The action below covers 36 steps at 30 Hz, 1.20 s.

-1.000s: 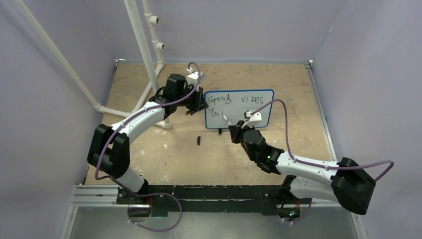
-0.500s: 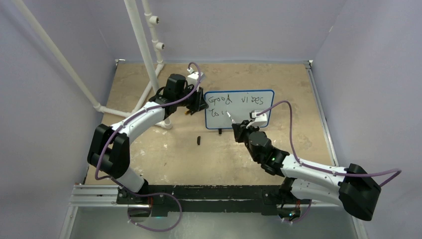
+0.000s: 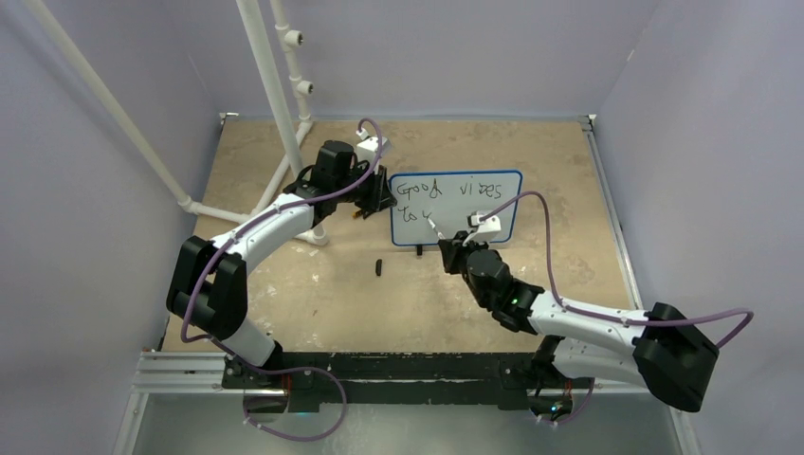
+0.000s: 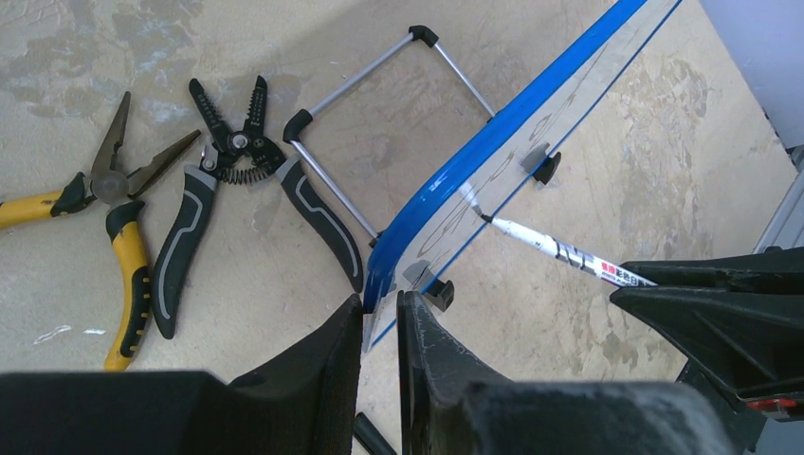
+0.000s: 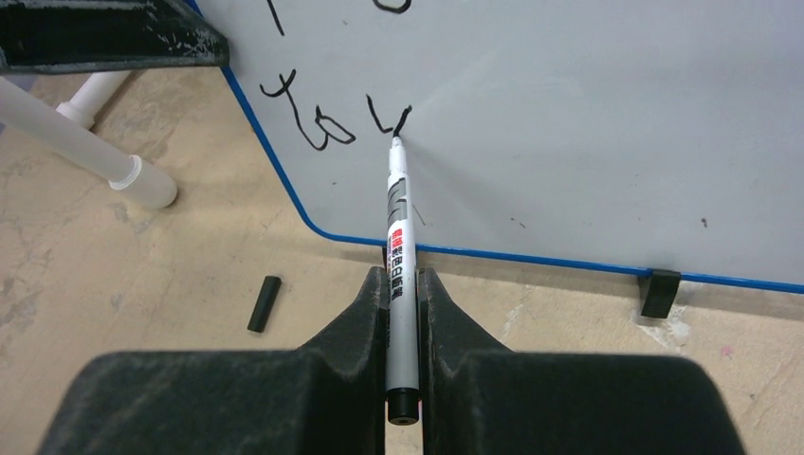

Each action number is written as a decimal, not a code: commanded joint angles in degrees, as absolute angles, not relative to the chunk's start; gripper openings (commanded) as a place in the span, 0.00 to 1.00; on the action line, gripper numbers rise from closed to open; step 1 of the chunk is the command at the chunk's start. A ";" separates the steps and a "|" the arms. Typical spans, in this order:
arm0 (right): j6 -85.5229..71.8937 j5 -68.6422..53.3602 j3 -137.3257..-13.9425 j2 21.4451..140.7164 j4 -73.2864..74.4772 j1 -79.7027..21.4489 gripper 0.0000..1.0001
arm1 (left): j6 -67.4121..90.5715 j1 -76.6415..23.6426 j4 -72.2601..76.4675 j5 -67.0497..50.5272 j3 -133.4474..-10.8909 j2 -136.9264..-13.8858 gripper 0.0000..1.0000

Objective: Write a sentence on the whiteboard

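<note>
The whiteboard (image 3: 474,216) with a blue rim stands tilted at mid-table; it also shows in the right wrist view (image 5: 588,123) and edge-on in the left wrist view (image 4: 493,152). The sentence (image 3: 427,190) reads "Good vibes" above "to" and a part-drawn letter (image 5: 391,118). My left gripper (image 4: 379,305) is shut on the board's left edge. My right gripper (image 5: 403,284) is shut on a white marker (image 5: 399,256), whose tip touches the board at the part-drawn letter. The marker also shows in the left wrist view (image 4: 559,251).
The black marker cap (image 3: 378,267) lies on the table in front of the board, left of my right gripper (image 3: 447,248). Yellow pliers (image 4: 114,237) and black wire strippers (image 4: 237,171) lie behind the board by its wire stand (image 4: 379,123). White pipes (image 3: 275,104) rise at the back left.
My right gripper moved right along the second line, then back left. A new stroke has appeared after "to". The left gripper has kept still on the board's edge.
</note>
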<state>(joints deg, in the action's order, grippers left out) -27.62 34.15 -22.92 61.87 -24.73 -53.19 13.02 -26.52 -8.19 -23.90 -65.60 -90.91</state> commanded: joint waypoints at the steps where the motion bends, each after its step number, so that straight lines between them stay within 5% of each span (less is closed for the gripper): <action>1: -28.89 33.10 -24.62 63.42 -24.83 -52.82 0.00 | 13.73 -26.46 -6.68 -25.07 -65.04 -89.47 0.19; 36: -27.86 38.73 -24.21 57.95 -22.95 -52.15 0.00 | 13.71 -26.46 -6.68 -25.07 -64.96 -89.39 0.19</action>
